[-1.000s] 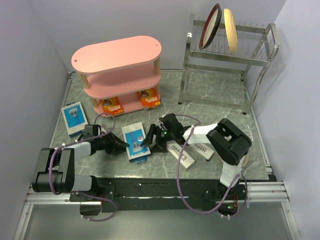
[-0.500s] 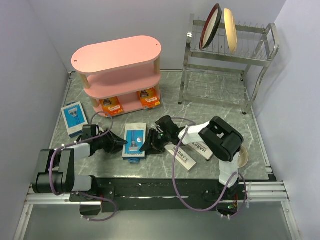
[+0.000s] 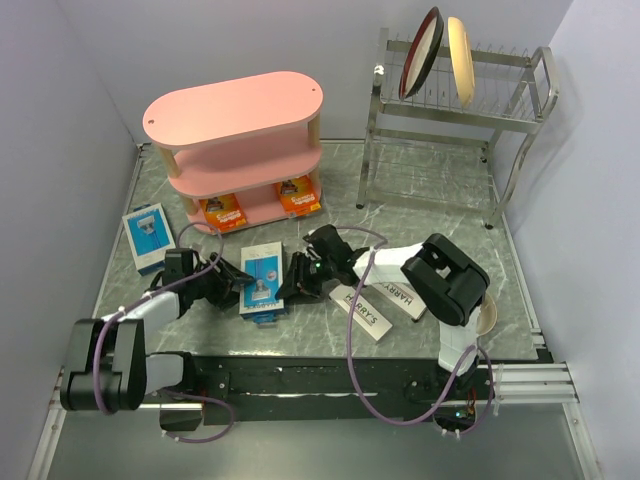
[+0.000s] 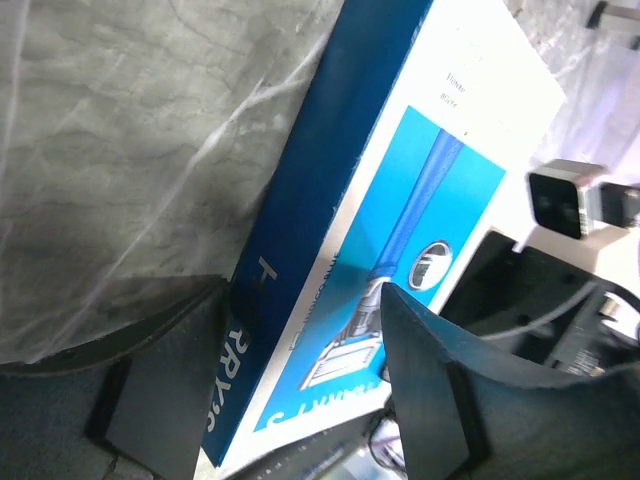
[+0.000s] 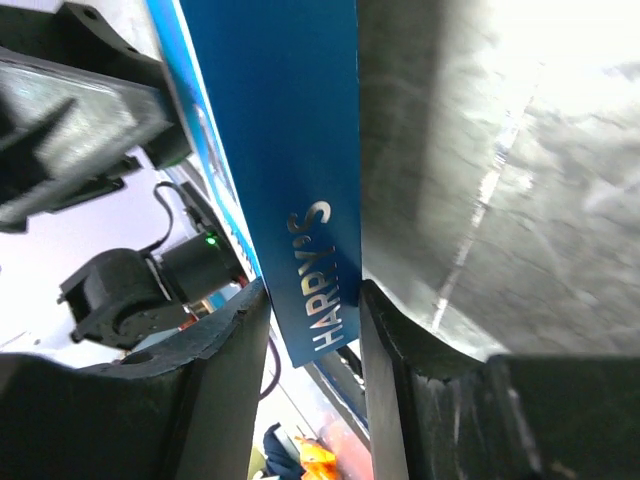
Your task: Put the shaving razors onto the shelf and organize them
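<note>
A blue-and-white razor pack (image 3: 262, 280) is face up between my two grippers. My right gripper (image 3: 291, 282) is shut on its dark blue side lettered HARRY'S (image 5: 290, 150). My left gripper (image 3: 236, 283) stands open astride the pack's other end (image 4: 400, 200), its fingers (image 4: 160, 390) wide of it. A second blue-and-white pack (image 3: 148, 237) lies flat at the left. Two orange packs (image 3: 224, 211) (image 3: 298, 195) sit on the bottom tier of the pink shelf (image 3: 232, 115). Two long white HARRY'S boxes (image 3: 360, 310) (image 3: 405, 298) lie under the right arm.
A steel wire dish rack (image 3: 450, 130) with two upright plates stands at the back right. A small plate (image 3: 487, 318) lies by the right arm's base. Grey walls close in on the left and right of the marble table (image 3: 420, 210).
My right gripper has closed on the blue-and-white pack's side, and my left gripper's jaws have widened. The pack has shifted slightly left.
</note>
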You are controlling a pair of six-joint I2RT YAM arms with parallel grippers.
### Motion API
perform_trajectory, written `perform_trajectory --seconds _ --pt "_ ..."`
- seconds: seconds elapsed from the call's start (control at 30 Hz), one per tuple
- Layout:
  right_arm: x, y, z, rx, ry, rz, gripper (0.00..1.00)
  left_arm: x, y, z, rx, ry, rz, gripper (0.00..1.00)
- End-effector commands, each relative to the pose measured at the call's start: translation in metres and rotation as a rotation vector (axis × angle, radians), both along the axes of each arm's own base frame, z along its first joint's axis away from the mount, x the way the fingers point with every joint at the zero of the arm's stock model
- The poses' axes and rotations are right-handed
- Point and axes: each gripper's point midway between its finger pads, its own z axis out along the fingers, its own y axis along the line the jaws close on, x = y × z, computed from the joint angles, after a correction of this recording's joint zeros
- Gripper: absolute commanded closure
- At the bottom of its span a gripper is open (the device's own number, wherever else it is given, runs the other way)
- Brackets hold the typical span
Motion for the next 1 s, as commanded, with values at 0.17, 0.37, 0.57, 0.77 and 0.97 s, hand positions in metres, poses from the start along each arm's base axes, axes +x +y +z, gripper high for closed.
perform_trajectory --seconds 0.17,0.37,0.57,0.77,0.97 --pt "0.027 0.041 0.095 0.310 -0.158 -0.019 0.80 -0.049 -0.004 -0.040 0.044 0.219 -0.033 0.44" --pt "0.025 0.035 0.100 0.332 -0.166 -0.036 0.55 -0.042 -0.003 -0.041 -0.007 0.221 -0.020 0.76" --pt "0.031 0.009 0.075 0.221 -0.155 -0.080 0.48 -0.023 0.010 -0.038 -0.088 0.219 0.065 0.80" --pt "0.032 -0.005 0.059 0.176 -0.112 -0.116 0.41 -0.026 0.017 -0.041 -0.077 0.234 0.084 0.79" --pt "0.040 0.012 0.064 0.164 -0.140 -0.068 0.38 -0.023 0.018 -0.037 -0.067 0.205 0.082 0.81"
